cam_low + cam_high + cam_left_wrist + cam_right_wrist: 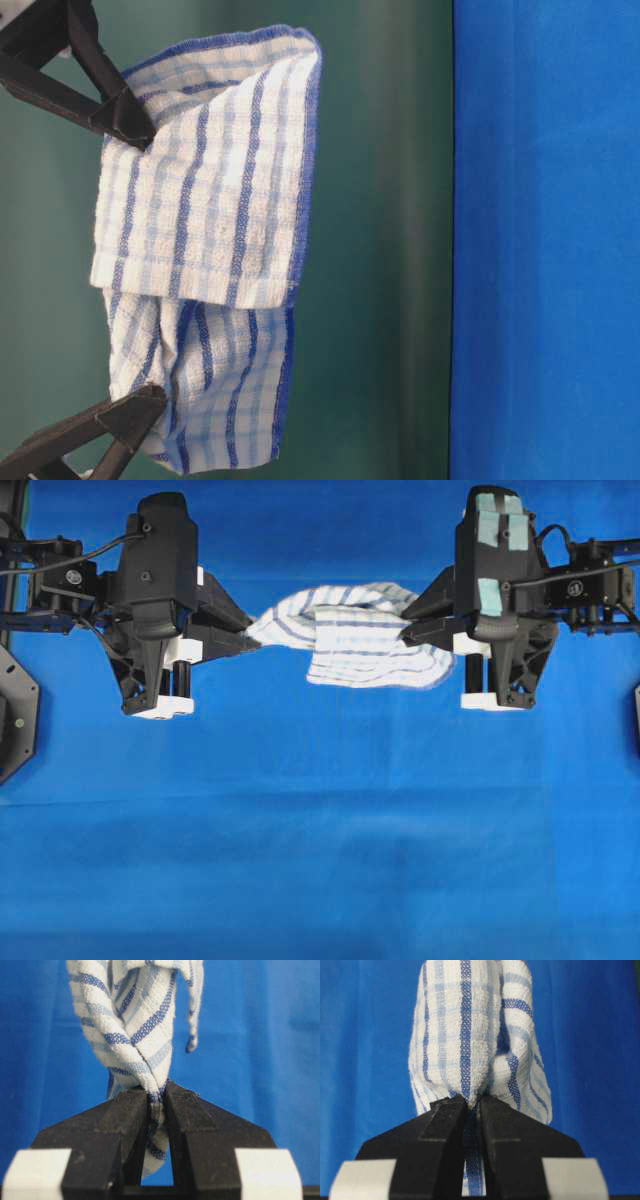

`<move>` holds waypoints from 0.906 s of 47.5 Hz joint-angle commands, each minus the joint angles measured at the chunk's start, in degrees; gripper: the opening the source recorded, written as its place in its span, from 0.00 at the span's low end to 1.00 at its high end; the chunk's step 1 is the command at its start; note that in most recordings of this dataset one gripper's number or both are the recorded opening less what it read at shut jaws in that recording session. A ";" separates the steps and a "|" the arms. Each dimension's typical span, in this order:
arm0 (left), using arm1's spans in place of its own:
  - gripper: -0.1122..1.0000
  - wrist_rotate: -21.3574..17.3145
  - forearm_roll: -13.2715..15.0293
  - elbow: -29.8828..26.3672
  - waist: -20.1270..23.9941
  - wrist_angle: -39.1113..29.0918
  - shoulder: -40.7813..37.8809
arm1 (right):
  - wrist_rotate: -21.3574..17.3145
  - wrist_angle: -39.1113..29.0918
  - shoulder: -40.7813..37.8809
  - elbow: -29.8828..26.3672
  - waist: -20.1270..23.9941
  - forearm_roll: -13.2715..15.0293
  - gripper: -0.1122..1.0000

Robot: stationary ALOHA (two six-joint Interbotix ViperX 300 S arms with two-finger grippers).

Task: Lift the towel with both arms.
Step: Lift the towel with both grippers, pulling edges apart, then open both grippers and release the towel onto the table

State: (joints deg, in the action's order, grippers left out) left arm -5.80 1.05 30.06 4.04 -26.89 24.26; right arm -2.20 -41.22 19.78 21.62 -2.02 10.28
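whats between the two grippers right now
Only the towel, pinched by the left gripper and right gripper at opposite ends and hanging between them; the overhead view shows it.

In the table-level view both arms are cut off; the tool tips show against the towel.

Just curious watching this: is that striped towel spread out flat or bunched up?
Bunched up. The towel hangs folded over itself between the left gripper and right gripper.

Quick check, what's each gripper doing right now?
Left gripper: closed on one end of the towel.
Right gripper: closed on the towel's other end.
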 commanded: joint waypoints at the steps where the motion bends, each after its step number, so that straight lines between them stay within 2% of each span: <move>1: 0.17 0.00 0.00 -1.67 -0.26 0.35 0.18 | -0.09 0.00 0.79 -1.32 -0.09 0.00 0.20; 11: 0.20 -0.18 0.00 -2.11 -0.53 0.44 -0.09 | -0.09 0.18 1.14 -1.05 -0.09 0.00 0.20; 16: 0.43 -0.35 0.00 -1.93 -0.53 0.70 0.09 | -0.18 0.35 1.05 -1.05 0.09 0.00 0.22; 21: 0.72 -1.41 0.00 -1.49 -0.53 0.70 0.62 | -0.44 0.44 1.14 -0.88 0.44 0.00 0.49; 24: 0.85 -2.11 0.00 -1.32 -0.53 0.70 0.88 | -0.44 0.35 1.32 -0.70 0.62 0.00 0.64; 28: 0.86 -2.11 0.00 -1.05 -0.53 0.70 1.14 | -0.53 0.35 1.58 -0.44 0.88 -0.09 0.73; 32: 0.86 -2.11 0.00 -0.97 -0.70 0.44 1.14 | -0.88 0.35 1.85 -0.18 0.88 -0.09 0.69; 43: 0.86 -1.85 0.00 -0.09 -1.85 -0.09 0.79 | -2.55 0.88 1.93 1.58 1.05 -0.09 0.71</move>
State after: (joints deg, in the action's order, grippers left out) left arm -7.82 1.05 30.32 2.72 -27.16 24.61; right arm -4.48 -41.04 20.83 23.20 -1.23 10.20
